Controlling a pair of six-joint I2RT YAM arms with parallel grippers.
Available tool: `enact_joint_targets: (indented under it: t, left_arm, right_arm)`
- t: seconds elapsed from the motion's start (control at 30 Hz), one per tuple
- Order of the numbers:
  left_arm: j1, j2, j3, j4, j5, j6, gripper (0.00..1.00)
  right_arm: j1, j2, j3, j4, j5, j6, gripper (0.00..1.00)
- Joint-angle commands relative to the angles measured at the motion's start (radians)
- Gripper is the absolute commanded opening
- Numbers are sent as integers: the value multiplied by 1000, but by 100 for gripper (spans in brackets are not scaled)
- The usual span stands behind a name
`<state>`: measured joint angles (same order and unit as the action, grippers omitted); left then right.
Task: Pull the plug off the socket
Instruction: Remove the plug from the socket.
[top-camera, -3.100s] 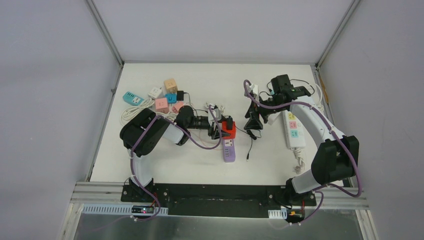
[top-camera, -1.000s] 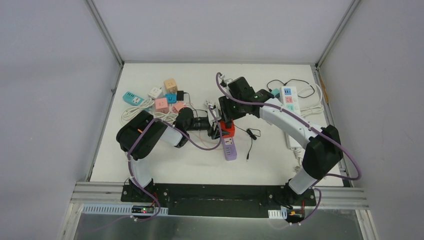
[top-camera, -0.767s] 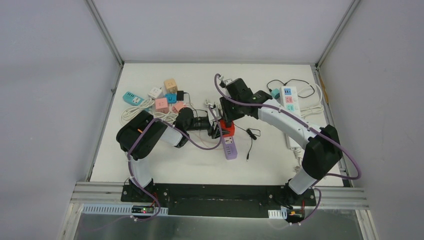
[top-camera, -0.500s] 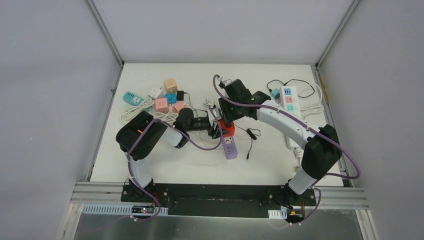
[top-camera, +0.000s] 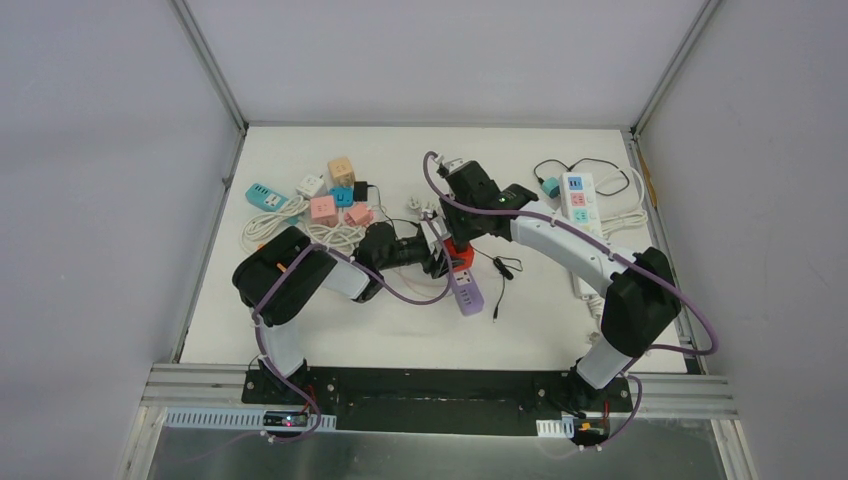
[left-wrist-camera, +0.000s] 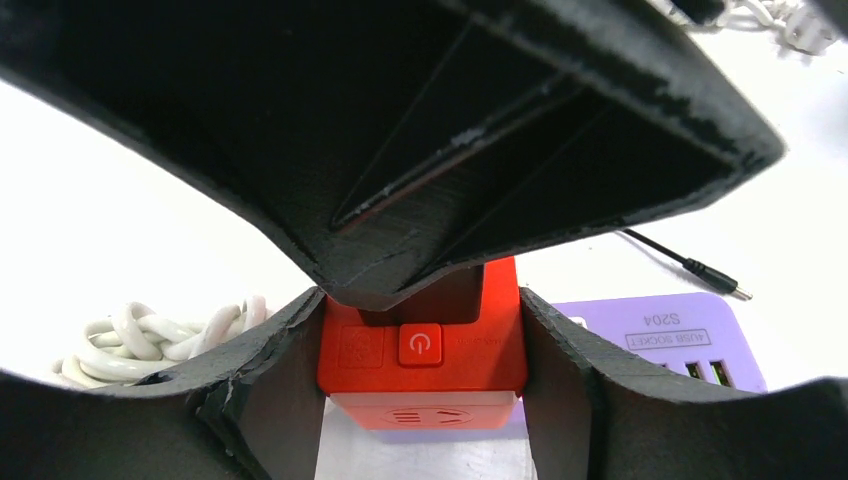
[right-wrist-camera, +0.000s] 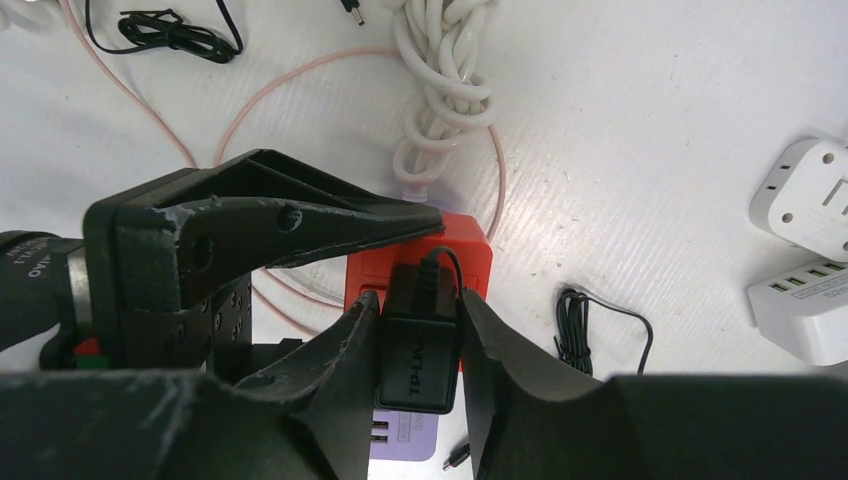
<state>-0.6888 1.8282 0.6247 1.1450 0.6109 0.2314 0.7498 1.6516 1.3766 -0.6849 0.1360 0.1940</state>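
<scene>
Right gripper first: we see its fingers pressed against both sides of the black plug, which is plugged into the red socket. Our left gripper clamps that socket from the sides (both fingers flush against it). One end of a purple power strip lies right by the socket, with a bundled white cord near, all on the white desk.
</scene>
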Motion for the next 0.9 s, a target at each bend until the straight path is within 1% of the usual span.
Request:
enact_joint_targets:
  t: [0.0,0.13,0.2,0.5,0.63,0.67,0.77,0.87]
  left_arm:
    - [-24,-16,-3,-1,-142,76,0]
    - [-27,-16,-3,0,-162,77,0]
    - [-30,-15,-3,2,-175,78,0]
    - [-40,-7,-3,1,-199,99,0]
    - [-40,-8,-1,-16,-190,116,0]
    - [-40,-8,-1,-19,-186,119,0]
    - [-40,-10,-3,-21,-174,130,0]
    - [-40,-8,-4,-23,-170,131,0]
  right_arm:
    - [-7,8,-5,55,63,-68,15]
    - [-8,28,26,46,62,-80,3]
    - [-7,28,30,45,65,-82,0]
    - [14,27,18,47,41,-53,0]
    - [1,12,18,42,47,-80,0]
    - [-16,4,15,44,27,-90,0]
    - [-76,-23,-3,38,-102,-113,0]
    - [-98,-42,-22,45,-127,-123,0]
